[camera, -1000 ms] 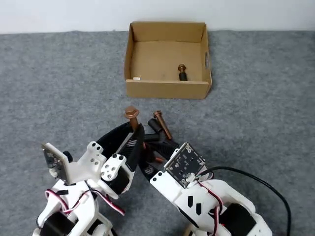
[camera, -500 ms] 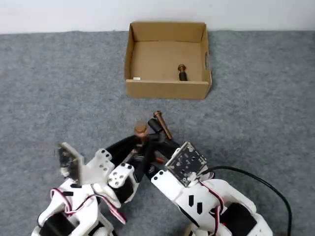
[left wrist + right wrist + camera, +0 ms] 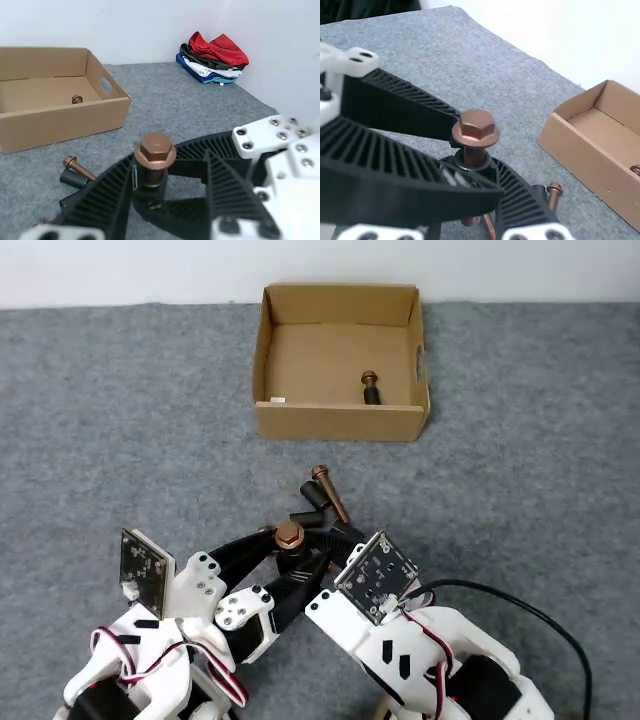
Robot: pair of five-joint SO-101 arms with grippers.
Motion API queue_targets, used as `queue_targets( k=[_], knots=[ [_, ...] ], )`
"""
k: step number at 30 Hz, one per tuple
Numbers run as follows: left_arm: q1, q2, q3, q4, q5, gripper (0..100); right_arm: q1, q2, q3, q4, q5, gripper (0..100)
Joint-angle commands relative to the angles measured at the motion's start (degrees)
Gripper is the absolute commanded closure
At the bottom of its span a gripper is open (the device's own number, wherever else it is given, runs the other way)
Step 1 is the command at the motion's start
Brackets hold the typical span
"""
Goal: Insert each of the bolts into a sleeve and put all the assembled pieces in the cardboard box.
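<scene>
site: indoor room, makeshift lab | grey carpet [image 3: 120,420] | white wall [image 3: 150,25] | folded clothes [image 3: 212,57] in corner

Glossy metal bolt [image 3: 155,150], perhaps plastic sleeve [image 3: 150,187]

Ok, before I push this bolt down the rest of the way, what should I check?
1. Bolt lined up with sleeve: ok, its shank enters the sleeve's top.
2. Bolt fully seated: not ok, bare shank shows between head and sleeve.
3. Holds: ok, left gripper opening around the bolt, right gripper shut on the sleeve.
4. Clearance from loose bolt and loose sleeve: cannot tell, they lie right by the right gripper's fingers.
5. Cardboard box: ok, open, with one assembled piece inside and room left.
</scene>
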Motion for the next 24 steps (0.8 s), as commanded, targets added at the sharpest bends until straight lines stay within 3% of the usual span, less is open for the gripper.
queue_targets(
  k=[1, 8, 14, 18, 21, 24],
  knots=[
    [-1.93, 0.53, -3.03, 0.35, -0.97, 80, -0.13, -0.13, -3.87, -1.45, 0.53, 99.1],
    [-12.40, 0.44, -3.91, 0.44, -6.95, 80, -0.04, 0.04, -3.69, -1.27, 0.53, 99.1],
    [-13.80, 0.09, -4.62, 2.20, -6.77, 81, 0.66, 0.31, -3.43, -0.75, 0.26, 99.1],
    [-15.56, 0.09, -4.79, 3.96, -6.77, 85, 8.13, 0.31, -3.69, 0.40, -5.19, 99.1],
    [-22.07, 0.09, -3.30, 5.01, -7.03, 98, 15.34, 0.40, -3.96, 0.40, -10.55, 99.1],
    [-28.66, 0.09, 0.48, 6.15, -7.21, 99, 20.62, 0.48, -4.22, 0.40, -13.98, 99.1]
  ],
)
